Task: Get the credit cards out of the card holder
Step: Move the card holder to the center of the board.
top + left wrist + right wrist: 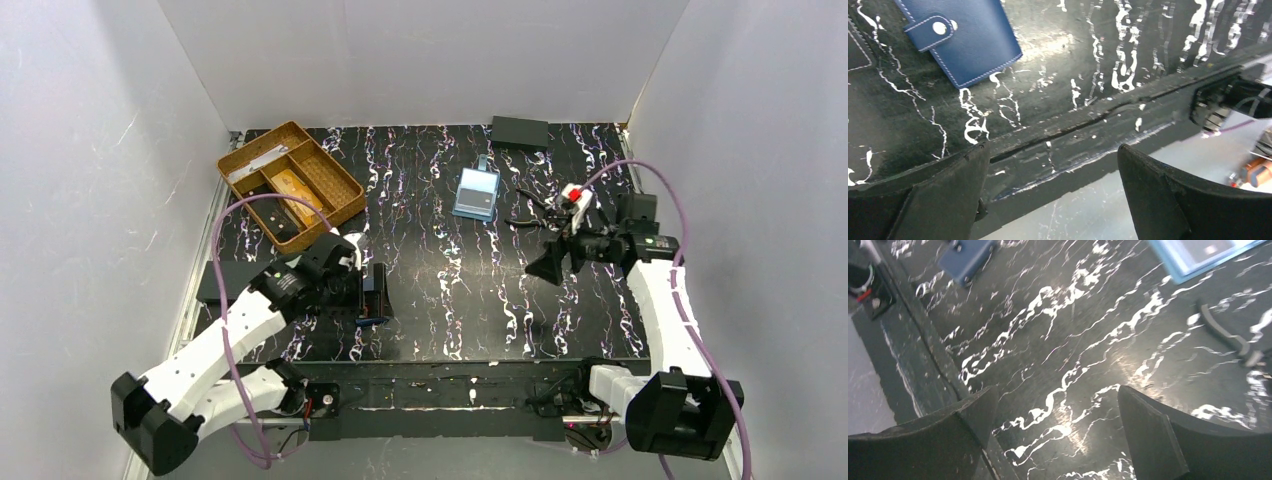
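Left wrist view: one card holder [965, 42], dark navy blue with pale stitching round its edge, lies flat on the black, white-veined table [1073, 55], at upper left of frame. It is folded closed, and one strap with one silver snap crosses its side. The inside is hidden, so the cards cannot be counted. The left gripper [1050, 152] has its two fingers spread wide with nothing between them. It is apart from the holder, above the strip along the table's near edge.

Right wrist view: the right gripper [1057, 392] has two fingers spread wide over bare table, pinching nothing. The card holder shows as a small blue shape at upper left, near the table's edge. One light blue clear case [1198, 255] is cut off by the frame at upper right. One dark curved tool [1223, 332] lies at right.

Top external view: two arms. The card holder sits in the near-left part of the table, mostly covered by the left gripper. One compartmented wooden tray [256, 141] stands at far left. One black rectangle [520, 132] lies at the far edge and a second black rectangle [215, 283] at the left side. The clear case is well apart from the holder.
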### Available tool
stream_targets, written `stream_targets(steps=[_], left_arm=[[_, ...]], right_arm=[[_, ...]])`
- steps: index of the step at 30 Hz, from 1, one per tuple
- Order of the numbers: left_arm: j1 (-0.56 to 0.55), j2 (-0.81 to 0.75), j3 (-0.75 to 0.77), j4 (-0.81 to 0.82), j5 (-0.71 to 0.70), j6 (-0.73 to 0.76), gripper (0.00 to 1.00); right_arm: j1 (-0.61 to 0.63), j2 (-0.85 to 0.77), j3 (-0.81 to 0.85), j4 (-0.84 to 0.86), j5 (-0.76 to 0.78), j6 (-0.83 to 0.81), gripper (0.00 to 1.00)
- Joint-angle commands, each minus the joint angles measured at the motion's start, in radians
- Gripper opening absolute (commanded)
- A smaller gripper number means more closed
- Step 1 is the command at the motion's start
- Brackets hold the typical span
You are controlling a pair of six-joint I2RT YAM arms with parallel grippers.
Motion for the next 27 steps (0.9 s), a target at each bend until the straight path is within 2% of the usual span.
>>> stream_targets(steps=[1, 9, 14, 20, 27], left_arm=[[-0.018, 0.029, 0.000, 0.022, -0.123, -0.012, 0.97], [-0.018, 0.060, -0.096, 0.187, -0.092, -0.056, 0.96], [-0.017, 0.077, -0.156, 0.261, -0.097, -0.077, 0.92], [-0.017, 0.121, -0.142, 0.185, -0.274, -0.091, 0.87], [-0.002, 0.134, -0.168, 0.199, -0.385, -0.119, 0.83]], right_arm=[[0.048, 0.006, -0.068, 0.085, 0.027, -0.059, 0.98], [0.048, 0.021, -0.192, 0.200, -0.044, -0.053, 0.98], [0.048, 0.041, -0.208, 0.200, -0.045, -0.063, 0.99], [0.048, 0.059, -0.203, 0.182, -0.040, -0.089, 0.98], [0.048, 0.064, -0.202, 0.178, -0.033, -0.095, 0.98]])
